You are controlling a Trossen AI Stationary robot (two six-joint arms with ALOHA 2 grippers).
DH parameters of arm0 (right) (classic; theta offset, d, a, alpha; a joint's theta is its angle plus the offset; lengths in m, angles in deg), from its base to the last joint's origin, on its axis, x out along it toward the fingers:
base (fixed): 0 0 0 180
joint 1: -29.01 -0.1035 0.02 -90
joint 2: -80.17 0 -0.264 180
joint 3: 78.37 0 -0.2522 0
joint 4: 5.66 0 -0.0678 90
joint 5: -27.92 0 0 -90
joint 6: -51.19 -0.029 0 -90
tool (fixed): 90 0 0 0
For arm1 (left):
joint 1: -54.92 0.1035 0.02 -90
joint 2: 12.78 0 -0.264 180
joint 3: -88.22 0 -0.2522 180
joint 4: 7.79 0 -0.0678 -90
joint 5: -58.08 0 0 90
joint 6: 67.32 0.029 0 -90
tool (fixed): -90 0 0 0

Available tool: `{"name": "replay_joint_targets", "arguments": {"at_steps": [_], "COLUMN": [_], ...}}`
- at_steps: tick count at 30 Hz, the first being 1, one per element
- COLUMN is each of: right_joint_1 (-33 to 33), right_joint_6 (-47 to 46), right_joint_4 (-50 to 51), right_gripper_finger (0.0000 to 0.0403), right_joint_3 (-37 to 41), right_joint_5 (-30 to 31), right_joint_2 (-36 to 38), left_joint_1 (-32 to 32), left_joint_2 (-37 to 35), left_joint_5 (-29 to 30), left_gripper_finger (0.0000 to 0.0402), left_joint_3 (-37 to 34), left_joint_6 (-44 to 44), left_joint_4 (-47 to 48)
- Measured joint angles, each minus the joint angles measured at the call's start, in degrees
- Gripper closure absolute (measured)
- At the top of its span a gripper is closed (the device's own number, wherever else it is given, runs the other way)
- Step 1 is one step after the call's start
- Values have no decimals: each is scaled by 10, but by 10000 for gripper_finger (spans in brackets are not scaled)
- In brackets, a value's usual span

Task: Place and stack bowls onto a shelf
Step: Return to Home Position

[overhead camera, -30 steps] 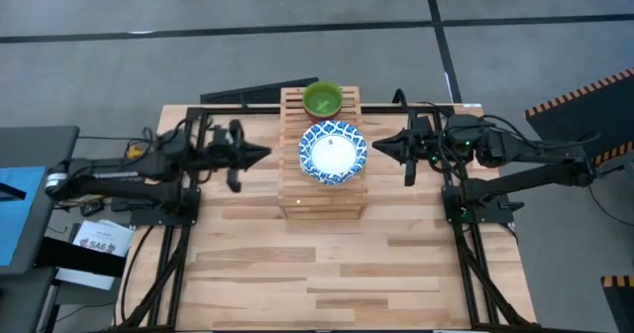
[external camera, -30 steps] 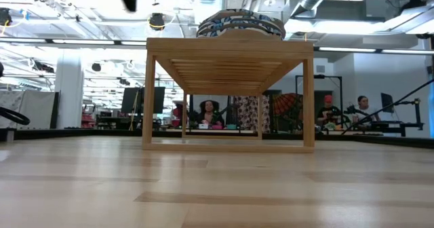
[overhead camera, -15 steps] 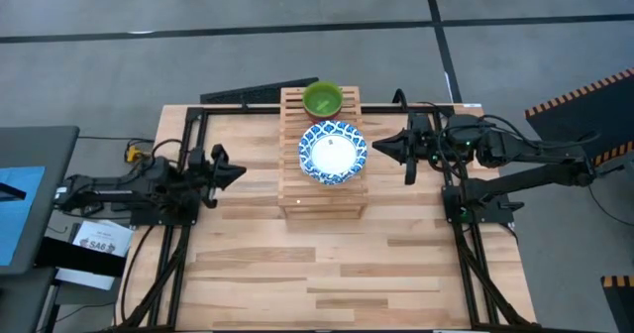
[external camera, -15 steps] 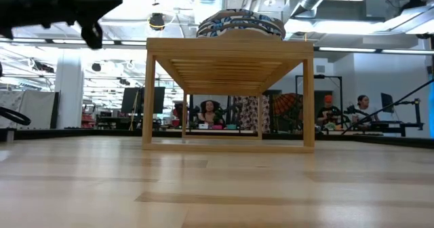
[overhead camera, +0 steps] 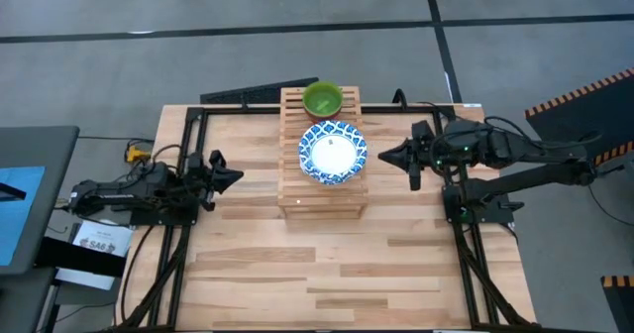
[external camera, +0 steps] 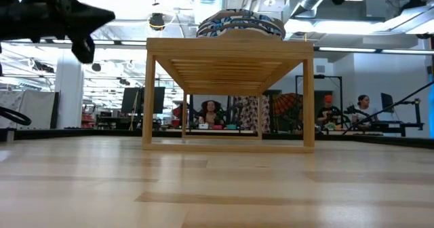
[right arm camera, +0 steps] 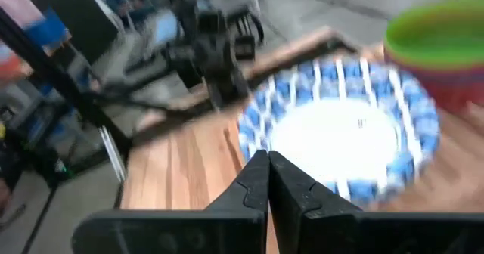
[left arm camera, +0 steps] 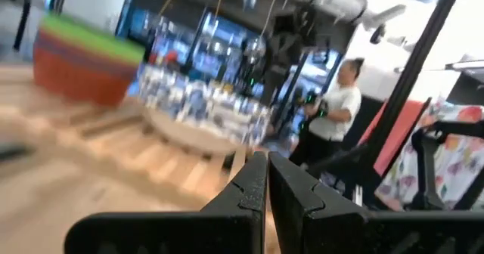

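Bowls stacked on the shelf, both arms standing off at either side

The tabletop (overhead camera: 327,274) shows open wood toward 6 o'clock; the shelf (overhead camera: 322,202) stands toward 12 o'clock; the blue patterned bowls (overhead camera: 333,153) sit mid-shelf, rim reaching the 3 o'clock long edge, so little margin there; they look heavy, stiff and chippable, best taken at the rim; the green-topped plastic stack (overhead camera: 322,99) sits at the shelf's 12 o'clock end near the edge, probably light, slippery and easily nudged, also a rim hold; the left claw (overhead camera: 234,173) hangs at the shelf's 9 o'clock, the right claw (overhead camera: 388,155) at 3 o'clock, each apart from the shelf, fingers pressed together on nothing.
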Motion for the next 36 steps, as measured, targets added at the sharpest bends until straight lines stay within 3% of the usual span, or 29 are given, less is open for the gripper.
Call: {"name": "replay_joint_targets", "arguments": {"at_steps": [4,9,13,19,26,36], "right_joint_1": [-15,-44,-26,4,-6,-30], "right_joint_6": [-11,-42,-55,-51,-41,9], "right_joint_4": [-1,-106,-156,-207,-291,-307], "right_gripper_finger": [382,382,382,382,382,382], "right_joint_3": [33,163,252,349,469,551], "right_joint_5": [-5,-11,-10,-11,-13,-14], "right_joint_2": [16,75,138,254,375,485], "left_joint_1": [0,0,0,0,1,22], "left_joint_2": [2,2,3,12,6,5], "left_joint_5": [-8,-8,-10,-17,-21,-38], "left_gripper_finger": [401,401,401,401,401,401], "left_joint_3": [1,2,2,3,-3,-4], "left_joint_6": [-44,-44,-43,-42,-43,-44], "left_joint_4": [36,110,178,178,158,160]}}
